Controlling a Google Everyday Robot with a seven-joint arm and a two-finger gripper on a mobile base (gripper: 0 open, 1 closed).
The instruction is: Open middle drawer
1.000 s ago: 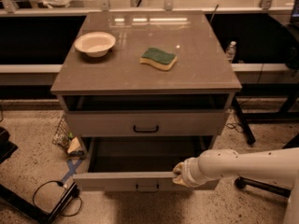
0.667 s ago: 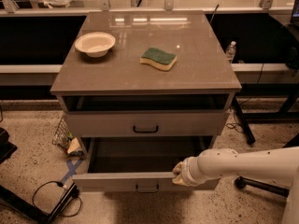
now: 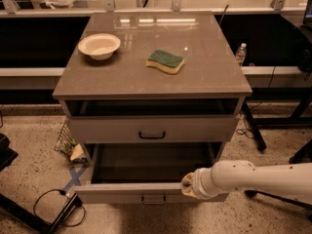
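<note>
The middle drawer (image 3: 122, 193) is pulled well out from the cabinet. Its plain grey inside (image 3: 146, 162) shows, and its flat front carries a small bar handle (image 3: 153, 198) at centre. My gripper (image 3: 188, 185) sits at the top edge of that drawer front, right of the handle, at the end of my white arm (image 3: 253, 178), which comes in from the right. Above it, the taller-fronted drawer (image 3: 152, 129) with a black handle stands nearly closed. The lowest drawer is hidden under the open one.
A white bowl (image 3: 99, 45) and a green-and-yellow sponge (image 3: 165, 61) lie on the cabinet top (image 3: 204, 72). Cables (image 3: 53, 208) and a wire basket (image 3: 66, 139) lie on the floor at the left. A water bottle (image 3: 241, 53) and chair legs (image 3: 253, 126) stand at the right.
</note>
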